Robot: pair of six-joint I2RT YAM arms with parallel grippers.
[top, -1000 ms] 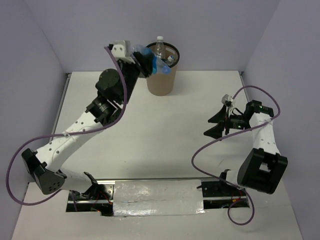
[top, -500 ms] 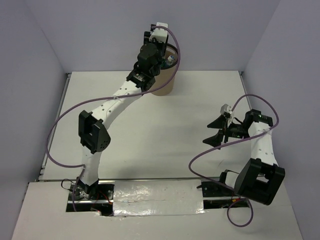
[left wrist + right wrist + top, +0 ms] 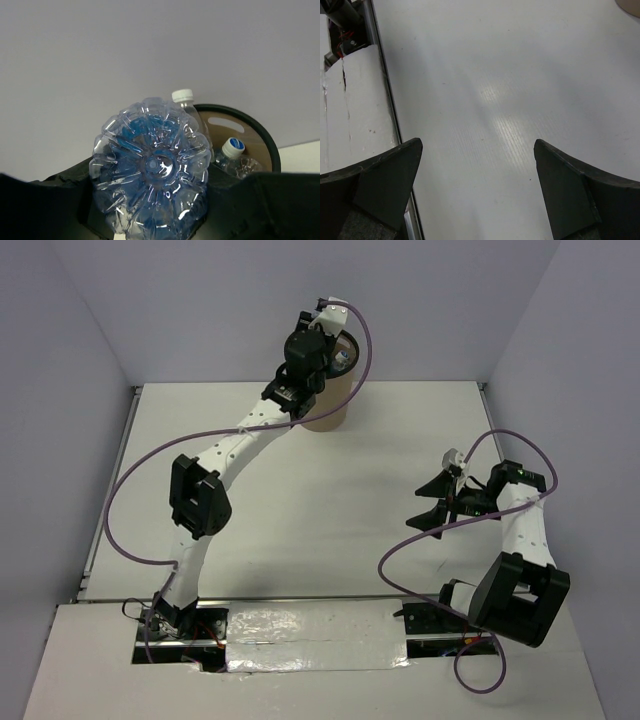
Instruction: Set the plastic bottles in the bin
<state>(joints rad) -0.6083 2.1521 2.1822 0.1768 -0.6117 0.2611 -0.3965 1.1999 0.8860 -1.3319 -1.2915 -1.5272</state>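
In the left wrist view a clear blue-tinted plastic bottle (image 3: 150, 160) faces me bottom first, and my left gripper (image 3: 152, 175) is shut on it, its black fingers (image 3: 65, 195) at both sides. Behind it stands the tan bin (image 3: 260, 132) with a black rim. Two more bottles stand inside, one with a white cap (image 3: 182, 95), one with a blue and white cap (image 3: 233, 146). From above, the left arm (image 3: 250, 430) stretches to the bin (image 3: 330, 410) and covers its mouth; the held bottle is hidden there. My right gripper (image 3: 427, 505) (image 3: 477, 145) hangs open over bare table.
The white table (image 3: 330, 500) is boxed in by pale walls at the back and sides. A purple cable (image 3: 130, 510) loops off the left arm and another (image 3: 400, 550) off the right. A taped strip (image 3: 310, 635) runs along the near edge between the bases.
The left arm has swung from the bin's left side and stretched out, carrying the bottle over the bin's mouth. The right arm has shifted only slightly.
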